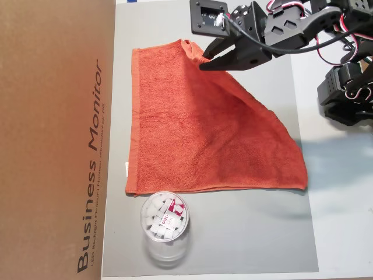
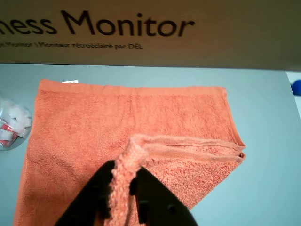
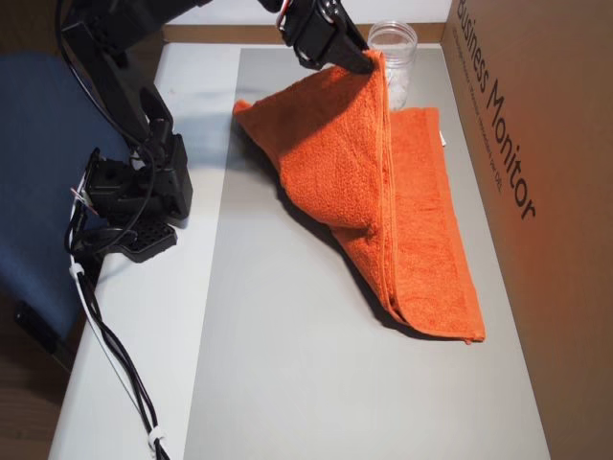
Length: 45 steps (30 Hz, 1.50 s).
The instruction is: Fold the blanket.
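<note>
The orange-red blanket lies on the grey mat, partly doubled over itself into a slanted fold. Its small white tag sits at the edge beside the cardboard box. My gripper is shut on one corner of the blanket and holds it lifted above the rest. In the wrist view the black fingers pinch a bunched hem over the flat layer. In the other overhead view the gripper holds the corner high near the jar, and the blanket drapes down from it.
A brown cardboard box printed "Business Monitor" borders the mat along the blanket's hemmed side. A clear plastic jar with small white and red items stands on the mat just off the blanket's end. The arm's base and cables sit opposite the box.
</note>
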### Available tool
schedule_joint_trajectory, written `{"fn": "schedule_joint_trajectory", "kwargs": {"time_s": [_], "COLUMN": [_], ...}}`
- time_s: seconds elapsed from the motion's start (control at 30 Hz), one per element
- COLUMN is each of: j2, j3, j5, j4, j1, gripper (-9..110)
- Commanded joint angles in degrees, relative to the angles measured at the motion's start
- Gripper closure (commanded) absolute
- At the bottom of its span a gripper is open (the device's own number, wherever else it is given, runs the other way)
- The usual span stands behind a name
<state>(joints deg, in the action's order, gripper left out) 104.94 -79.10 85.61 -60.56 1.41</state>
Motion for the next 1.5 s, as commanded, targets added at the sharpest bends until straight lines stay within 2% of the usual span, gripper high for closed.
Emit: {"fn": "schedule_joint_trajectory", "kwargs": {"time_s": [0.0, 0.23, 0.57, 1.27, 1.47], "j2": [-1.6, -7.3, -14.4, -26.9, -30.4], "j3": [5.1, 10.4, 10.6, 10.7, 10.7], "j5": [-1.7, -3.3, -10.5, -24.6, -25.8], "j4": [1.0, 1.9, 15.4, 33.3, 37.8], "j1": [1.2, 4.0, 5.8, 14.9, 16.4], "gripper": [102, 102, 102, 102, 102]}}
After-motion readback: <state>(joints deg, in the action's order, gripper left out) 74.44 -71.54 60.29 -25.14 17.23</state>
